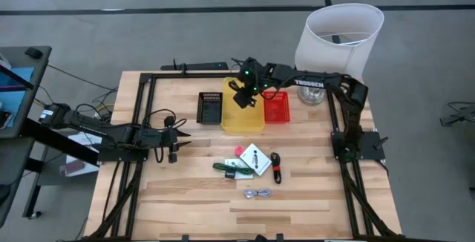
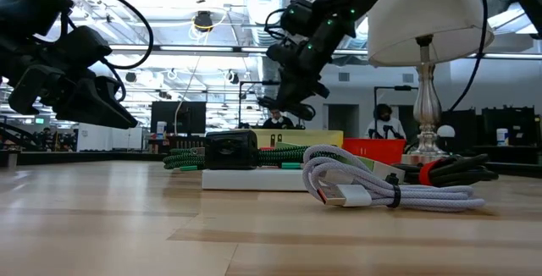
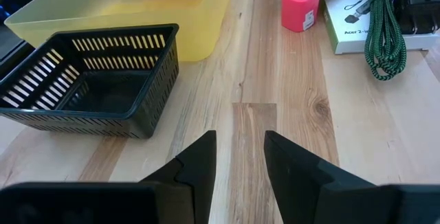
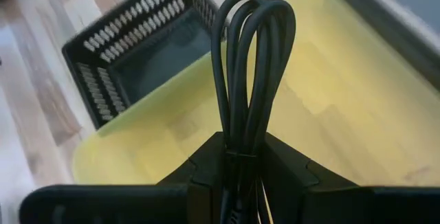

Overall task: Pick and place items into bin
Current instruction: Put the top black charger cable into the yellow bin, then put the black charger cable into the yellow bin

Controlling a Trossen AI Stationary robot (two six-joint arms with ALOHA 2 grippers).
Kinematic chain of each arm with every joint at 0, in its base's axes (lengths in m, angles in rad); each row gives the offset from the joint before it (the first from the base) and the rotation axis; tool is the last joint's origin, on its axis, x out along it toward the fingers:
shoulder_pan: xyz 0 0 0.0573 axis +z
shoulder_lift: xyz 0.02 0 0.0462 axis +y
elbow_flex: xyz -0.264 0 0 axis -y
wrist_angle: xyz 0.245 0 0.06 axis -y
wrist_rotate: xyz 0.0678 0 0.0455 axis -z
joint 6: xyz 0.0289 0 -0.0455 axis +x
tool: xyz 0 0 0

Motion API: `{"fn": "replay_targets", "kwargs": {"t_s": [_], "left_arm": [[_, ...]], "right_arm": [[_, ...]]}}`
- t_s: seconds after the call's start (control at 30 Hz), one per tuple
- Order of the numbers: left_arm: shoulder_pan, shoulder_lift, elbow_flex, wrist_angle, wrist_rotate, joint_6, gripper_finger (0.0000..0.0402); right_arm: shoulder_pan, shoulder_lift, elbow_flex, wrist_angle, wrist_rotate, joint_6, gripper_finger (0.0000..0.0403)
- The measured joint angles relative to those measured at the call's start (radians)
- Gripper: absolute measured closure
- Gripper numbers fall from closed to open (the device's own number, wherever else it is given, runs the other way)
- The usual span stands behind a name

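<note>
Black coiled cable (image 4: 251, 73) is clamped between the jaws of the right gripper (image 4: 242, 157), held above the yellow bin (image 4: 344, 107), whose rim is cleared beneath them. Beyond the left gripper (image 3: 239, 157), whose jaws are narrowly parted, bare table (image 3: 254, 124) lies beside the black basket (image 3: 96, 80).

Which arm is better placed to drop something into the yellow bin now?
The right: its gripper hangs over the yellow bin, shut on a black cable. The left gripper is open and empty.
</note>
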Motion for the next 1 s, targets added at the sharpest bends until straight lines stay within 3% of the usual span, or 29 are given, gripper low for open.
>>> {"fn": "replay_targets", "kwargs": {"t_s": [0.23,0.7,1.0], "left_arm": [[0.000,0.000,0.000,0.000,0.000,0.000,0.0285],[0.000,0.000,0.000,0.000,0.000,0.000,0.0285],[0.000,0.000,0.000,0.000,0.000,0.000,0.0285]], "right_arm": [[0.004,-0.002,0.000,-0.025,-0.001,-0.034,0.0317],[0.022,-0.002,0.000,-0.044,0.003,-0.090,0.0220],[0.044,-0.056,0.000,-0.200,0.003,-0.109,0.0221]]}}
